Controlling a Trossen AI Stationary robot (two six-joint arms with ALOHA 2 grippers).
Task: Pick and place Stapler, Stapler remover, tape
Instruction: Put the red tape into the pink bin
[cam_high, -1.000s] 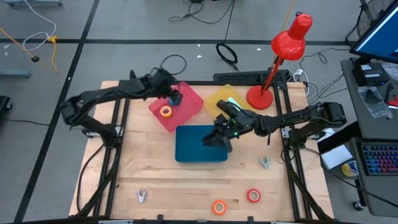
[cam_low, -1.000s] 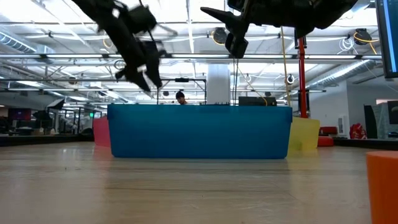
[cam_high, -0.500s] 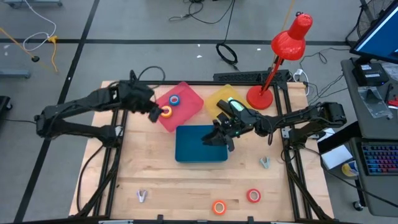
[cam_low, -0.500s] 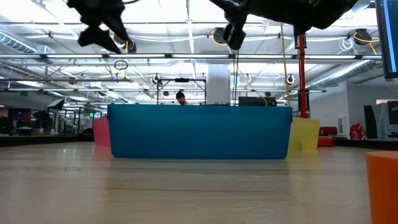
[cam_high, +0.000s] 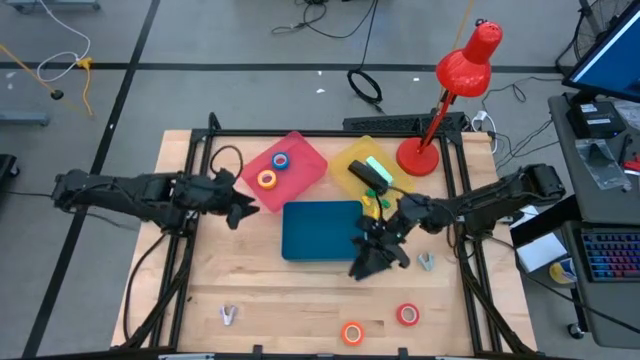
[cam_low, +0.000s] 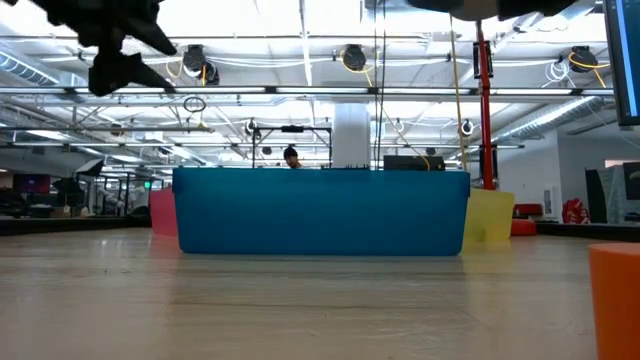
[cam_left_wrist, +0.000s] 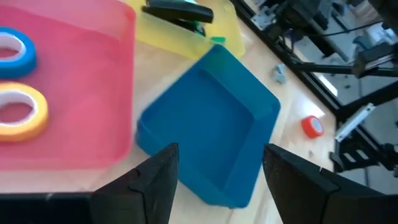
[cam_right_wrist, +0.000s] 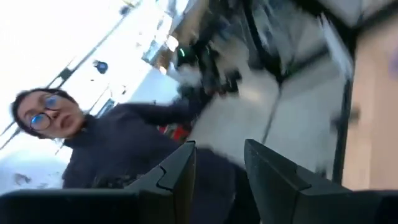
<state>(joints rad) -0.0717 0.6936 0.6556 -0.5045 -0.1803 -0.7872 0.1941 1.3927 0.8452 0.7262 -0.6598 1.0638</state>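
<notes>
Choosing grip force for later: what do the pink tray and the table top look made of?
Pink tray: likely translucent plastic; in the left wrist view its wall glows and its surface looks smooth. Table top: pale wood, probably unvarnished or matte, with visible plank seams and grain.

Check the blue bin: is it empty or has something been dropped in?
Empty. The blue bin shows only bare blue floor in the high view and left wrist view; nothing lies inside.
</notes>
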